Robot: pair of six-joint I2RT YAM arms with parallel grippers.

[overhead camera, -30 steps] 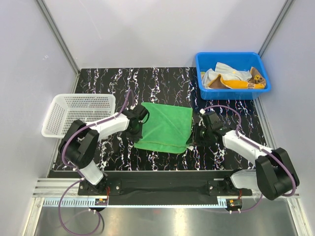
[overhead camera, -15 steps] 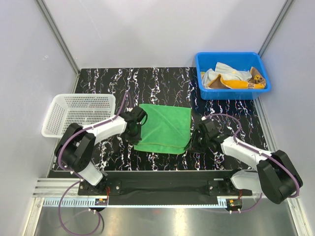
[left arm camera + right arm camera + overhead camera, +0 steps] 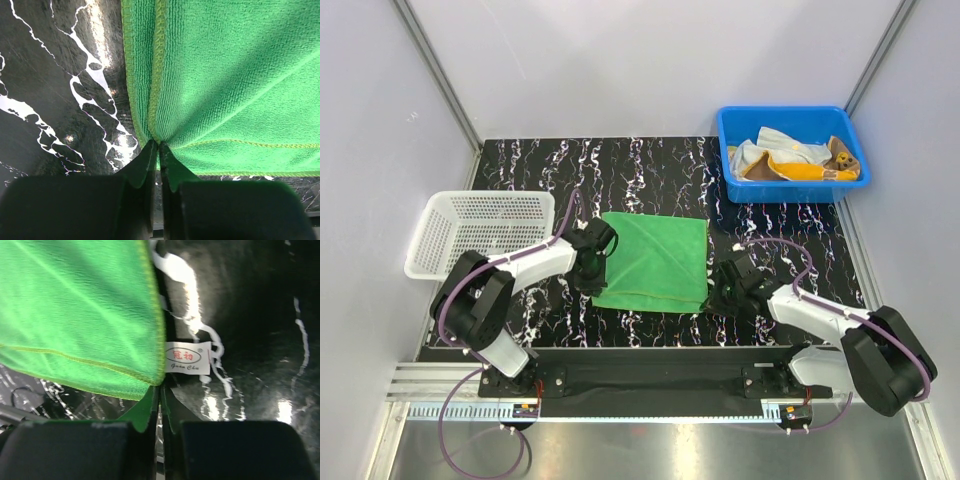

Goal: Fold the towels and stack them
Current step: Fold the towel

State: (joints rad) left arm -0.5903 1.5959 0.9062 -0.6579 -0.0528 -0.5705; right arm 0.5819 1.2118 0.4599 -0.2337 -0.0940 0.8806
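- Table [image 3: 650, 170]: black top with white veins, lying under both claws.
- Green towel [image 3: 655, 260]: spread flat between the two claws, with its near corners at their tips. Two hemmed layers show along the edge by the left claw.
- Basket [image 3: 485, 196]: white mesh, on the outer side of the left claw and a little beyond it.
- Bin [image 3: 790, 112]: blue, well beyond the right claw at the far right corner.
- Other towels [image 3: 790, 158]: white and orange-yellow cloths heaped in the bin.
- Left claw [image 3: 158, 145]: pinched nearly closed on the green towel's near left corner.
- Right claw [image 3: 160, 389]: pinched nearly closed on the near right corner.
- Label [image 3: 187, 358]: small white tag on the towel's edge, just beyond the right claw's tips.
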